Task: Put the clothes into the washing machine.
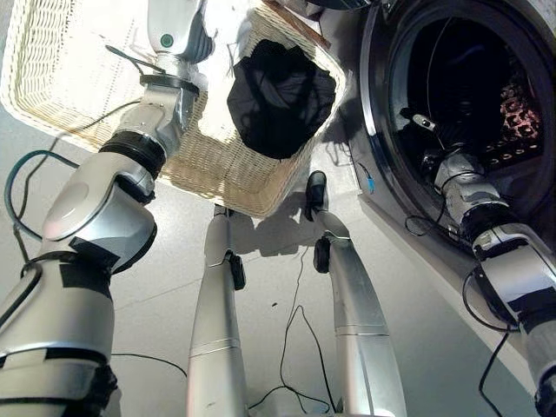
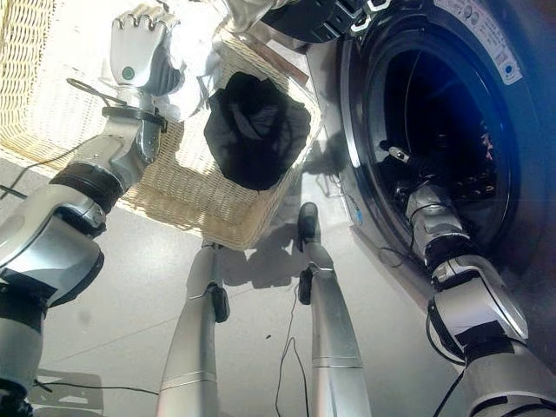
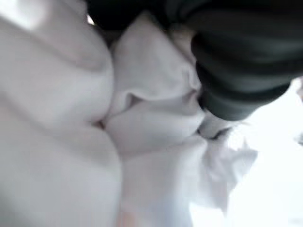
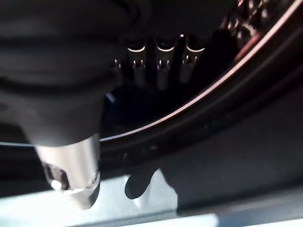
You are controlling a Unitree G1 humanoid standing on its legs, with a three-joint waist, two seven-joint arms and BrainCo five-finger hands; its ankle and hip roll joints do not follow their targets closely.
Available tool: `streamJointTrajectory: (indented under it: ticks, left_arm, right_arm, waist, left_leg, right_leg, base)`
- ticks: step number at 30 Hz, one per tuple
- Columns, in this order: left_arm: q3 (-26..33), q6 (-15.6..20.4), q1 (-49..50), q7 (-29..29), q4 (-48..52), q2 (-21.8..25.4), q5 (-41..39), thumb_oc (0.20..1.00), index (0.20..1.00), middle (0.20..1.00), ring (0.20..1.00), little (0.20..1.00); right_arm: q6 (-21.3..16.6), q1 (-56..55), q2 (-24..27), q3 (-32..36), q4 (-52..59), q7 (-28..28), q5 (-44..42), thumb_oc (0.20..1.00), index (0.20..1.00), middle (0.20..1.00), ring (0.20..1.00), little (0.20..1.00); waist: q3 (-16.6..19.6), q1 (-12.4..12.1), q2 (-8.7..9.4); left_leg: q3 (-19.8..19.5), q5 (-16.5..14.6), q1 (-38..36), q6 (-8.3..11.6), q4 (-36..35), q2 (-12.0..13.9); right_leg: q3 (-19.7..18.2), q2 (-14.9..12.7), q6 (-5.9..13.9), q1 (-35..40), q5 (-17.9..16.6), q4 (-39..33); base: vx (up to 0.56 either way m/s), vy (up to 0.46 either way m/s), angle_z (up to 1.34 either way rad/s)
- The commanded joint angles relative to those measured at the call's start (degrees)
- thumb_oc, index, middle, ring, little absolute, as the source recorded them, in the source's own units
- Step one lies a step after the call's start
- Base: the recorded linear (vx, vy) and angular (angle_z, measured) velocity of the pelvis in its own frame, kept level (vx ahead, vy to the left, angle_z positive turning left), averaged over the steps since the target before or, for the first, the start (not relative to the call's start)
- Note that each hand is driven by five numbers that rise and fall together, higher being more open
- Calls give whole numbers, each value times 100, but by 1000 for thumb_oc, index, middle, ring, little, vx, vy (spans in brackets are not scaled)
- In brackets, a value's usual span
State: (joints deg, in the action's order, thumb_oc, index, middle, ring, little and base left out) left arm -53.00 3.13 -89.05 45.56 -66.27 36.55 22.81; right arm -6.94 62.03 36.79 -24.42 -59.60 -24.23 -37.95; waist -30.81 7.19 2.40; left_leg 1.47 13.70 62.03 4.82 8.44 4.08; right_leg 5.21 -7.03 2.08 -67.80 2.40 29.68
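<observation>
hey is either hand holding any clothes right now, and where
Cannot be told. The left hand sits in white cloth in the basket; the right hand is inside the washing machine.

eyes: from the head, looking down, both sharing basket, dark garment and washer | left wrist: pressed very close against white cloth | right wrist: very close, facing along the right hand past the drum rim

White cloth bunched in folds — pressed against dark ribbed cover of left hand.
</observation>
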Motion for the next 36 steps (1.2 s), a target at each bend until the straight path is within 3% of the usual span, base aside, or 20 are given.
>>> streamJointTrajectory:
  ticks: [1, 6, 12, 14, 19, 22, 29, 34, 36]
  left_arm:
    - [290, -37, 301, -405, -594, -15, -445, 200, 200, 200, 200, 200]
    - [694, 363, 469, -323, -484, -8, -1119, 200, 200, 200, 200, 200]
    - [930, 673, 600, -191, -326, 9, -1239, 200, 200, 200, 200, 200]
    - [1709, 1526, 1174, 183, 450, -37, -1703, 200, 200, 200, 200, 200]
    - [2362, 2198, 2003, 673, 1434, -266, -1586, 200, 200, 200, 200, 200]
    - [2678, 2610, 2552, 940, 2015, -461, -1406, 200, 200, 200, 200, 200]
    - [3160, 3354, 3648, 1120, 3296, -934, -600, 200, 200, 200, 200, 200]
    - [3219, 3574, 4146, 544, 4265, -1086, -276, 200, 200, 200, 200, 200]
    - [3155, 3567, 4338, 132, 4783, -1108, -211, 200, 200, 200, 200, 200]
  right_arm:
    - [-356, -220, 115, 97, 41, -141, -172, 1000, 1000, 1000, 1000, 1000]
    - [-716, -324, 49, 235, 422, -546, -184, 1000, 1000, 1000, 1000, 1000]
    - [-870, -444, 1, 347, 686, -858, -142, 1000, 1000, 1000, 1000, 1000]
    - [-1077, -895, -129, 637, 1704, -1764, 372, 1000, 1000, 1000, 1000, 1000]
    - [-1286, -1462, -302, 1011, 2716, -2424, 1108, 1000, 1000, 1000, 1000, 1000]
    - [-1378, -1804, -430, 1232, 3318, -2501, 1522, 1000, 1000, 1000, 1000, 1000]
    - [-1614, -2567, -915, 1513, 4667, -1813, 1759, 1000, 1000, 1000, 1000, 1000]
    - [-1728, -3027, -1225, 1505, 5400, -914, 1411, 1000, 1000, 1000, 1000, 1000]
    - [-1706, -3258, -1320, 1406, 5734, -92, 975, 1000, 1000, 1000, 1000, 1000]
  waist:
    - [102, -6, 146]
    - [102, -7, 115]
    - [102, -16, 96]
    - [102, -54, 44]
    - [102, -122, -12]
    - [102, -169, -38]
    - [102, -272, -83]
    - [102, -312, -92]
    - [102, -327, -87]
  left_leg:
    - [140, -975, -10, 395, 773, -5]
    - [139, -966, 9, 406, 784, -6]
    - [139, -966, 5, 411, 781, -11]
    - [130, -985, -4, 407, 753, -61]
    - [107, -1020, -11, 369, 720, -130]
    - [76, -1038, -11, 342, 714, -181]
    - [8, -1049, -30, 268, 703, -250]
    - [-19, -1037, -40, 224, 724, -301]
    - [-21, -1004, -77, 194, 709, -325]
  right_leg:
    - [-93, 358, 671, 364, -852, -1196]
    - [-133, 358, 669, 335, -818, -1159]
    - [-149, 361, 663, 338, -794, -1149]
    - [-154, 353, 657, 340, -761, -1151]
    - [-135, 338, 669, 348, -739, -1165]
    - [-111, 315, 677, 365, -746, -1191]
    - [-49, 268, 696, 389, -742, -1163]
    - [-4, 233, 705, 398, -762, -1121]
    - [34, 209, 709, 428, -792, -1116]
  base:
    - [0, 0, 0]
    - [0, 0, 0]
    - [0, 0, 0]
    - [0, -16, -2]
    - [-7, -27, -1]
    - [-14, -36, 2]
    - [-5, -43, 5]
    - [-3, -36, 8]
    - [-7, -32, 9]
